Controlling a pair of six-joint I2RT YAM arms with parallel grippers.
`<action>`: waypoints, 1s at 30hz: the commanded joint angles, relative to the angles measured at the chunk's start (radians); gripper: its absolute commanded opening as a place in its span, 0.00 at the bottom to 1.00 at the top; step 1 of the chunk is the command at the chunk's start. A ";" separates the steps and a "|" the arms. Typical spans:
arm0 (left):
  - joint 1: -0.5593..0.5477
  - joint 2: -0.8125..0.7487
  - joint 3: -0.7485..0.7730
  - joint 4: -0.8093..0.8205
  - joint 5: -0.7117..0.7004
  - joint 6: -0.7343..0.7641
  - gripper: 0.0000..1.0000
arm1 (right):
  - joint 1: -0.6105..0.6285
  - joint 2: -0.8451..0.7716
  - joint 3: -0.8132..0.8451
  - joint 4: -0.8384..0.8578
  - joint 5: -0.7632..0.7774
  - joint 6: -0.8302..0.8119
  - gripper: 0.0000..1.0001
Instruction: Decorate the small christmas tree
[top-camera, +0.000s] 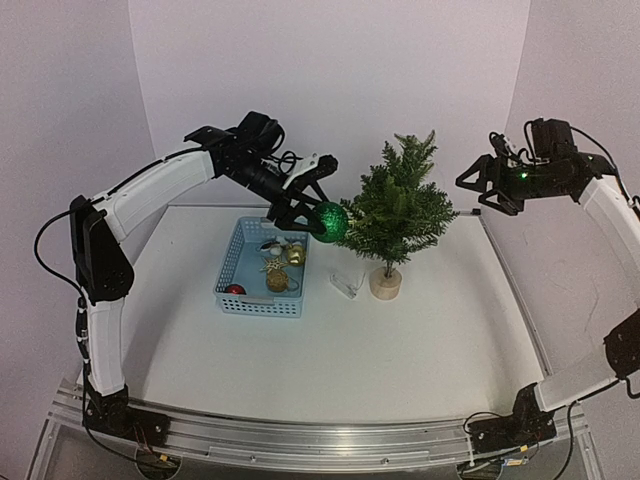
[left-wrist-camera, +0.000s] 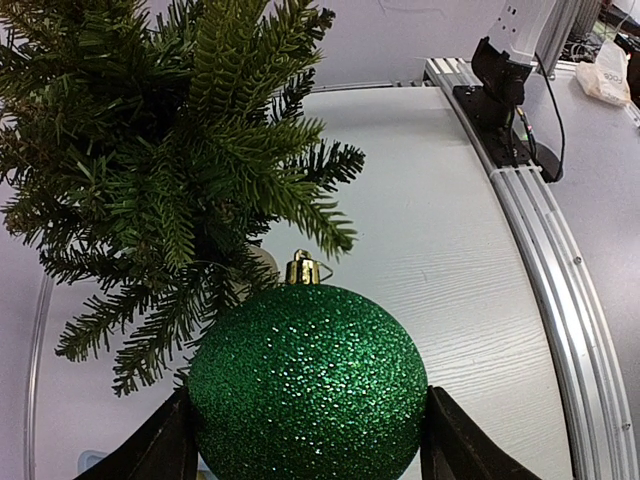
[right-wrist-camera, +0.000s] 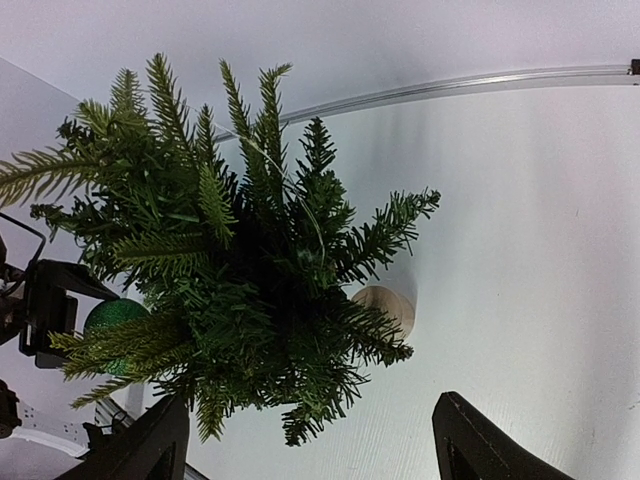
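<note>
Blue basket (top-camera: 260, 270) sits on the tabletop (top-camera: 420, 330), below and just behind your left pincer (top-camera: 322, 218). Inside it: a red ball (top-camera: 235, 290) in the corner farthest from that pincer, gold ornaments (top-camera: 278, 280) mid-basket, and a couple more small pcs nearer the pincer, too small to ID. A small clear item (top-camera: 345, 284) lies on the tabletop btwn basket and tree base.

Left pincer is clamped on the green glitter ball (left-wrist-camera: 308, 385) from both sides, w/ the gold cap (left-wrist-camera: 303, 268) pointing away from it. The small christmas tree (top-camera: 398, 205) stands upright straight ahead of that pincer. Its branch tips are just beside the cap; contact, can't tell. Its wooden base (top-camera: 386, 283) rests on the tabletop, lower than the pincer.

Left arm is raised high and arched over the basket, forearm stretched toward the tree. Right arm is also raised, wrist bent. Your right pincer (right-wrist-camera: 315, 445) hovers on the tree's opposite side, apart from the branches, jaws wide, nothing btwn them.
</note>
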 joint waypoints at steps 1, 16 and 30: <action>-0.004 -0.054 0.028 -0.030 0.061 -0.016 0.37 | -0.003 -0.032 -0.002 0.018 -0.010 -0.014 0.84; -0.004 -0.060 -0.056 -0.002 0.050 -0.020 0.35 | -0.004 -0.037 -0.001 0.017 -0.021 -0.006 0.84; -0.007 -0.015 -0.035 0.087 0.035 -0.048 0.35 | -0.003 -0.032 0.000 0.017 -0.019 -0.006 0.84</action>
